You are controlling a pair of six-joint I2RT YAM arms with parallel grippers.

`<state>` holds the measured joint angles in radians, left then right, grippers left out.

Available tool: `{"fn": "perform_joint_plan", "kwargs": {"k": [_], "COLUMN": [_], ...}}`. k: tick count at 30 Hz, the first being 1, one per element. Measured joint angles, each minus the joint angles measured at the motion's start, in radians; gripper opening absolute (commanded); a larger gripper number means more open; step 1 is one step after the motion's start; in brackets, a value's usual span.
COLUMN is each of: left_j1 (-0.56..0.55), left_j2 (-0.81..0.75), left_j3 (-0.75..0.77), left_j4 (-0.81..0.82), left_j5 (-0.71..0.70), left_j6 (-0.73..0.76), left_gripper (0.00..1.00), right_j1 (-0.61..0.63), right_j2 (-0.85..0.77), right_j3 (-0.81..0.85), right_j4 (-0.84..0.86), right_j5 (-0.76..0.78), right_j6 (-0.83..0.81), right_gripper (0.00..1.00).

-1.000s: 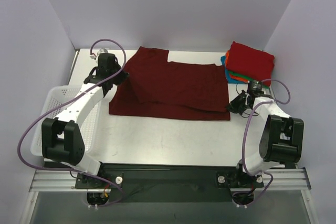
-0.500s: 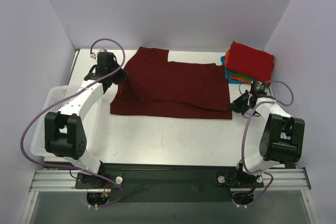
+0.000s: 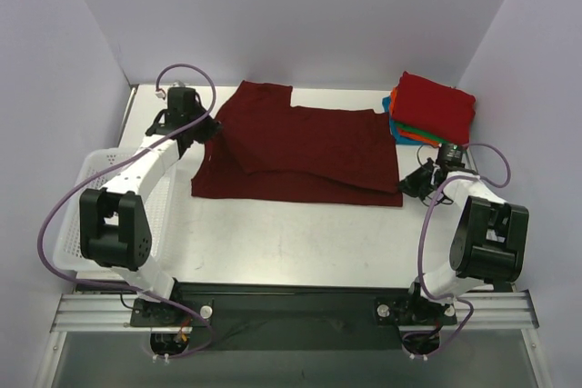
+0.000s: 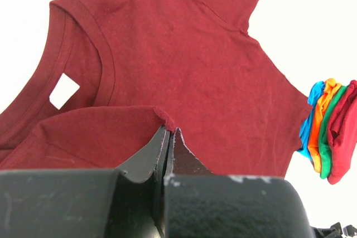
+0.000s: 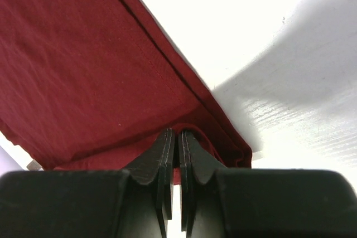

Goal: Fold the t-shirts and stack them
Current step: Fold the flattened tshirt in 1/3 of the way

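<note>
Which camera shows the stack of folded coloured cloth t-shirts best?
Top external: the whole stack of folded coloured t-shirts, bright red on top. Left wrist catches only its layered edges, cropped by the frame. Right wrist misses it.

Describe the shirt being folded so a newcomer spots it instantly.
On the white table, look at the middle of the far half. The maroon shirt lies spread there, its left and right edges pinched in the jaws. It's the only large dark one; the others are small bright rectangles in the stack at far right.
</note>
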<state>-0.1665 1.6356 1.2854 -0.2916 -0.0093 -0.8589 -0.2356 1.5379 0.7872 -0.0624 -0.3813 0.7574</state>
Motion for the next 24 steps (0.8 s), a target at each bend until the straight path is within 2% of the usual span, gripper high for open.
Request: {"fn": "perform_joint_plan", "kwargs": {"k": [2,3,4,5,6,7,9,13,17,20,24], "left_j1": [0.0,0.0,0.001,0.001,0.002,0.002,0.006,0.022,0.023,0.005,-0.056], "left_j2": [0.019,0.029,0.037,0.049,0.063,0.079,0.114,0.147,0.117,0.05,-0.059], "left_j3": [0.012,0.014,0.016,0.021,0.028,0.04,0.071,0.103,0.093,0.036,-0.089], "left_j4": [0.005,0.01,0.014,0.016,0.018,0.023,0.035,0.053,0.052,0.037,0.001], "left_j5": [0.0,0.003,0.009,0.015,0.022,0.027,0.045,0.082,0.076,0.047,-0.043], "left_j6": [0.0,0.0,0.002,0.004,0.014,0.014,0.019,0.029,0.025,0.004,-0.032], "left_gripper": [0.02,0.09,0.2,0.43,0.51,0.59,0.65,0.65,0.63,0.58,0.52], "right_j1": [-0.001,-0.001,-0.001,-0.001,-0.002,-0.003,-0.006,-0.003,0.04,0.118,0.221], "right_j2": [0.005,0.011,0.019,0.029,0.04,0.049,0.064,0.046,-0.042,-0.114,-0.185], "right_j3": [0.0,0.002,0.004,0.009,0.02,0.035,0.079,0.154,0.151,0.12,0.039], "right_j4": [0.003,0.004,0.005,0.003,-0.002,-0.01,-0.032,-0.063,-0.1,-0.109,-0.113], "right_j5": [-0.004,-0.006,-0.01,-0.012,-0.016,-0.018,-0.02,-0.011,0.043,0.076,0.107], "right_j6": [0.001,0.002,0.006,0.0,-0.005,-0.008,-0.026,-0.055,-0.079,-0.082,-0.077], "right_gripper": [0.16,0.33,0.4,0.45,0.54,0.57,0.58,0.58,0.56,0.56,0.48]}}
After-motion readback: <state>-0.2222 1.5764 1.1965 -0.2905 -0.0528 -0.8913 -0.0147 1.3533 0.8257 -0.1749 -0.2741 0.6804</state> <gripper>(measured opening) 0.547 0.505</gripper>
